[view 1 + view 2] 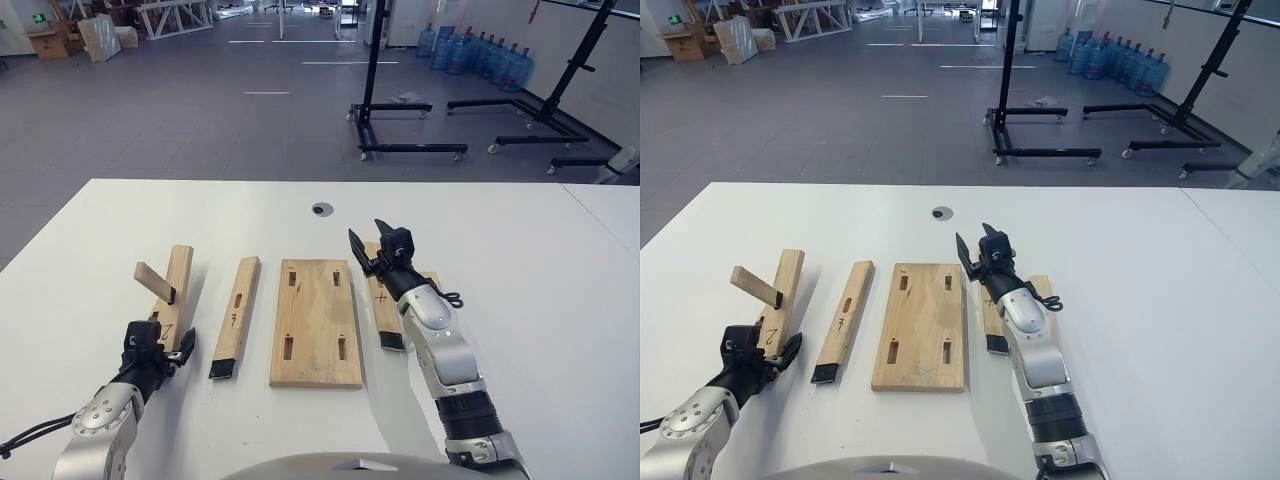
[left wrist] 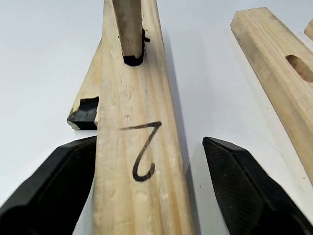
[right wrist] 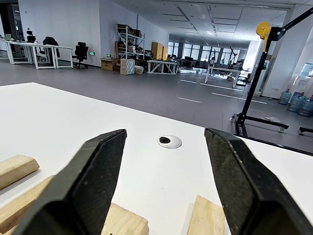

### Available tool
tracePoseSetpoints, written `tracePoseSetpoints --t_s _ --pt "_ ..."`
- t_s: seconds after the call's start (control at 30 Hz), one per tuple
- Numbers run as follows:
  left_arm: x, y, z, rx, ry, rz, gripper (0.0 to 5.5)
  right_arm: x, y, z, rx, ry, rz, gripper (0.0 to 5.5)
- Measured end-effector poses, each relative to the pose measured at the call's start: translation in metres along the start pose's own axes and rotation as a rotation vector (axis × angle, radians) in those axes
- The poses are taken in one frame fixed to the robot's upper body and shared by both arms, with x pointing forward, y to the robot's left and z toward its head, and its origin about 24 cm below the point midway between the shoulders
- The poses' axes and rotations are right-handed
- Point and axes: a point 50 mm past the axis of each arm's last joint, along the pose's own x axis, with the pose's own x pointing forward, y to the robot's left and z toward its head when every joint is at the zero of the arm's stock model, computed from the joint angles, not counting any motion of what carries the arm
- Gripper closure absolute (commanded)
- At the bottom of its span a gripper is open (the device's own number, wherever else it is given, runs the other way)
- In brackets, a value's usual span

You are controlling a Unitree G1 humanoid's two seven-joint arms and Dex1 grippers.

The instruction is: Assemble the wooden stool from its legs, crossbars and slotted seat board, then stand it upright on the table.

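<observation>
Gripping the Left Leg Squarely

Straddling the near end of the left leg with the left pincer wide, at lower left of frame, with a crossbar pegged in and tilting up. Centre before closing. Clamp on the flat sides, clear of the crossbar. Lift level toward the seat at mid-frame on the bench. Hold the right pincer, also wide, above the right leg, right of centre.
</observation>
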Motion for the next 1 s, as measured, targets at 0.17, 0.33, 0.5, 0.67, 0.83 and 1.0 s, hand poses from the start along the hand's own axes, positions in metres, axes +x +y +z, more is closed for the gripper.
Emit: tracePoseSetpoints --t_s 0.17,0.33,0.5,0.67,0.83,1.0 --pt "-0.001 -0.007 0.008 -0.012 0.037 -0.014 3.02 0.000 0.000 0.000 0.003 -0.001 -0.007 2.57" --pt "-0.001 -0.012 0.009 -0.018 0.054 -0.010 3.46 0.000 -0.001 0.000 0.003 0.002 -0.012 2.57" --pt "0.000 -0.018 0.011 -0.019 0.056 -0.018 3.46 0.000 -0.004 -0.001 0.002 0.004 -0.022 2.57" --pt "0.004 -0.026 0.028 -0.028 -0.036 -0.044 3.46 0.003 -0.005 0.000 0.000 0.003 -0.020 2.57" --pt "0.010 -0.026 0.096 -0.041 -0.416 -0.053 3.46 0.008 -0.007 0.003 -0.007 -0.014 -0.022 2.57" --pt "0.023 -0.055 0.124 -0.155 -0.619 -0.267 3.46 0.023 -0.021 0.027 0.183 -0.120 0.025 2.57"
